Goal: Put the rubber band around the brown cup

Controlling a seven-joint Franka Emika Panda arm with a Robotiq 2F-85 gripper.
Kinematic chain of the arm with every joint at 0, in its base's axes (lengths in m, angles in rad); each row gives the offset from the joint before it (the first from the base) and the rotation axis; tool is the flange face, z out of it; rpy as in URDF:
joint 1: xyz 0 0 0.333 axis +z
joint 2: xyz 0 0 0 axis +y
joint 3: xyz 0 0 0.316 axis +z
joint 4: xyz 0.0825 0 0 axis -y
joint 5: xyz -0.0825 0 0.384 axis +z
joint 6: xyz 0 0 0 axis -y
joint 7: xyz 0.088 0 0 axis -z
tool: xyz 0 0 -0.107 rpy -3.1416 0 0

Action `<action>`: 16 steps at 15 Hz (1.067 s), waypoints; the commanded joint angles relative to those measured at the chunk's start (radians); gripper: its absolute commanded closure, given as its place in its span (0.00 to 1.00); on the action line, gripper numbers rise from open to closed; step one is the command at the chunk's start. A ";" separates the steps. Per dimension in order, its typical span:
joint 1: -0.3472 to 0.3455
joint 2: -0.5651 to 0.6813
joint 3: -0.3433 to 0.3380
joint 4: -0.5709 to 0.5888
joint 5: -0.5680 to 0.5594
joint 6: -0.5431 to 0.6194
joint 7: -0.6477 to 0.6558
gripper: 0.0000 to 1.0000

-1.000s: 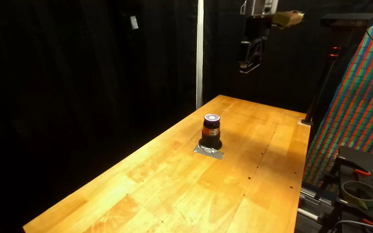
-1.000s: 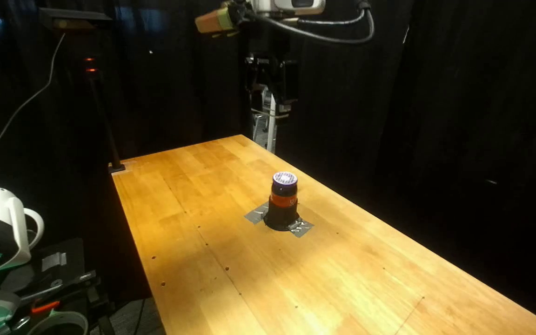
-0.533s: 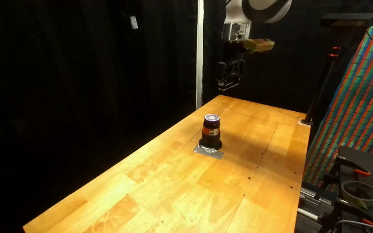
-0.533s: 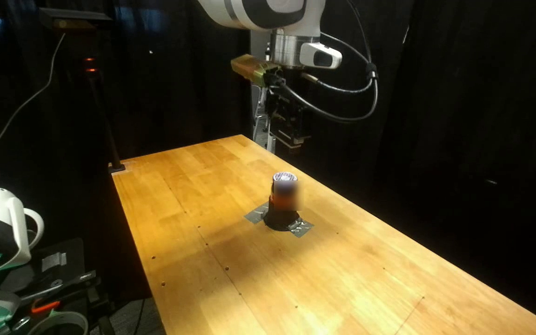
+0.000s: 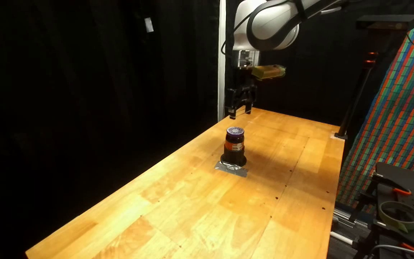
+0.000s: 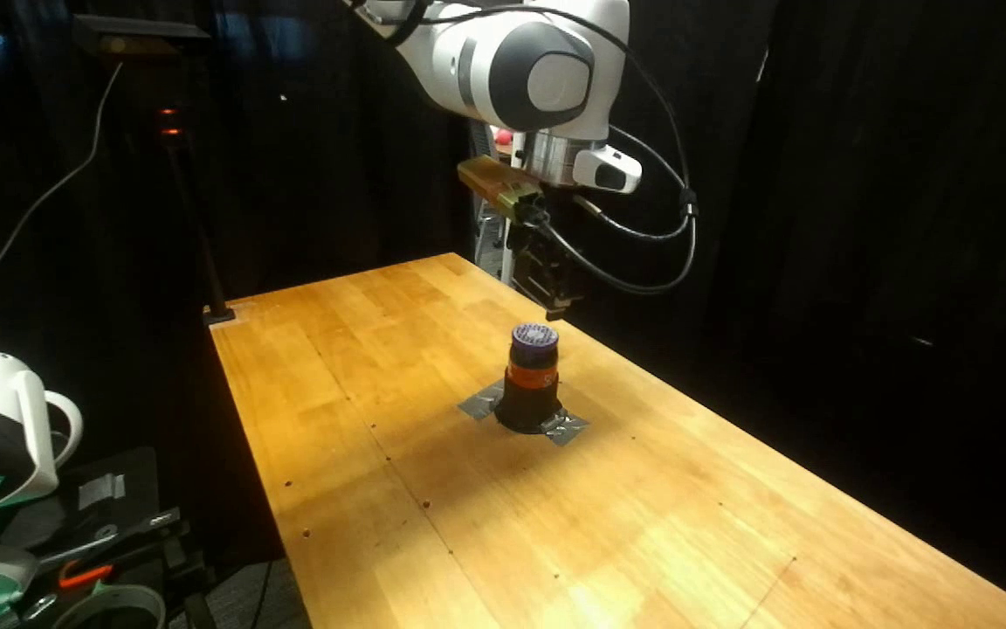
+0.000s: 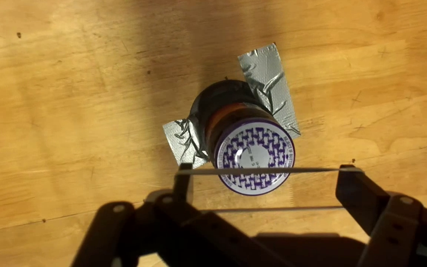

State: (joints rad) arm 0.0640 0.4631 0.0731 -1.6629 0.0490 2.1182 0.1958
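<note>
Nearer the left-hand long edge of the worktop [image 5: 192, 216] in an exterior view, here stands my dark jar [image 6: 533, 384], bolt upright, long axis rising straight off the wood, lid [image 7: 255, 155] facing up. Its foot sits in a black flanged base [image 5: 233, 157], and silver tape [image 7: 270, 89] lies over that flange on two sides. I've got the gripper [image 7: 265, 168] pointing down, higher than the lid and apart from it, fingers [image 7: 361, 202] well spread, the rubber band [image 7: 254, 171] stretched from tip to tip. On my wrist view its two strands run nearly level: one crosses in front of the lid, the other runs lower down, over the wood. And the writing, here we go: along the right of the purple-and-white lid I read "REJECT IF BUTTON"; the rest of the rim is too blurred for me, the stamp in the middle too small. Round the body runs an orange label [image 5: 233, 146] with a pale panel, its print too tiny to make out
</note>
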 commanded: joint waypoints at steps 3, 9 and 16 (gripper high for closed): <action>0.042 0.140 -0.028 0.139 -0.013 0.034 0.045 0.00; 0.051 0.232 -0.050 0.213 -0.014 0.030 0.063 0.00; 0.039 0.241 -0.047 0.208 0.003 -0.026 0.040 0.00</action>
State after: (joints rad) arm 0.0994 0.7040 0.0284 -1.4788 0.0450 2.1426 0.2411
